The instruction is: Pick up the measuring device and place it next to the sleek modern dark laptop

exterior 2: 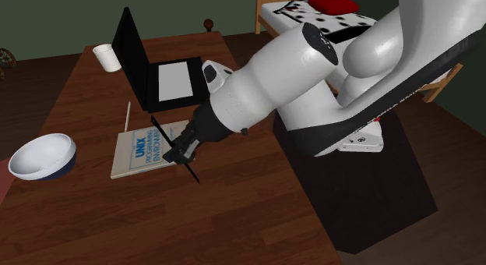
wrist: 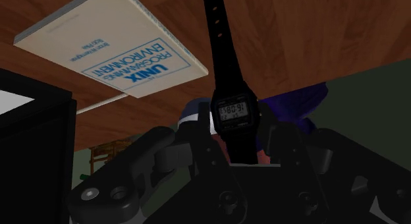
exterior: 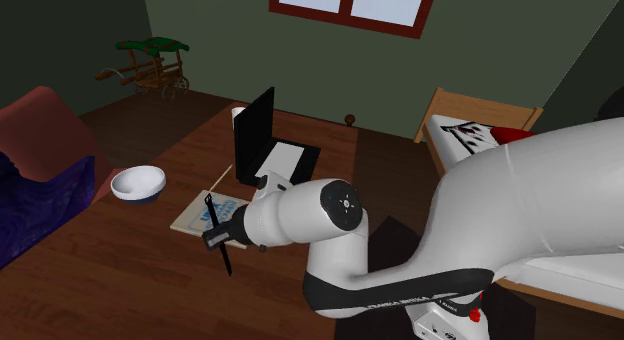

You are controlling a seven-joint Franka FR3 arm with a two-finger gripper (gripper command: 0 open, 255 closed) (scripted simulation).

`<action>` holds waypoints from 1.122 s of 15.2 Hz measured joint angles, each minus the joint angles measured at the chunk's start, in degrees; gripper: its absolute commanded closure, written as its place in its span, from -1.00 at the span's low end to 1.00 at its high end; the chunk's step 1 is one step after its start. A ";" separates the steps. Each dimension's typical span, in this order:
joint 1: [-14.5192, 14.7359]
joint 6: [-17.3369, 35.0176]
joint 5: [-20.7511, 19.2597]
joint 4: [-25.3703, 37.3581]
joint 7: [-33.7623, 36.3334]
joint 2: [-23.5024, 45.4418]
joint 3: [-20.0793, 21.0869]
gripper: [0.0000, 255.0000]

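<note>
At the centre left of the shoulder view, the black hand point(exterior: 215, 236) is closed on a black digital watch point(wrist: 232, 114), its fingers clasping the case from both sides while the strap runs out straight past them at either end; in the wrist view the grey display faces the camera; in the second exterior view the watch sits over the right edge of a white-and-blue book point(exterior 2: 140, 153) lying on the brown tabletop point(exterior 2: 234, 201); the dark laptop point(exterior 2: 134, 53) stands open just beyond the book, toward the upper left; a white bowl point(exterior 2: 39, 156) lies near the left edge; a white cup point(exterior 2: 105, 57) stands beside the laptop's screen.
</note>
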 measured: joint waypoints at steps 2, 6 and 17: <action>2.75 -1.47 0.07 0.04 -0.84 0.11 -3.15 1.00; 7.60 -4.70 0.26 0.72 -2.23 -0.15 -8.66 1.00; 18.79 -13.74 1.07 3.27 -6.29 -2.11 -22.07 1.00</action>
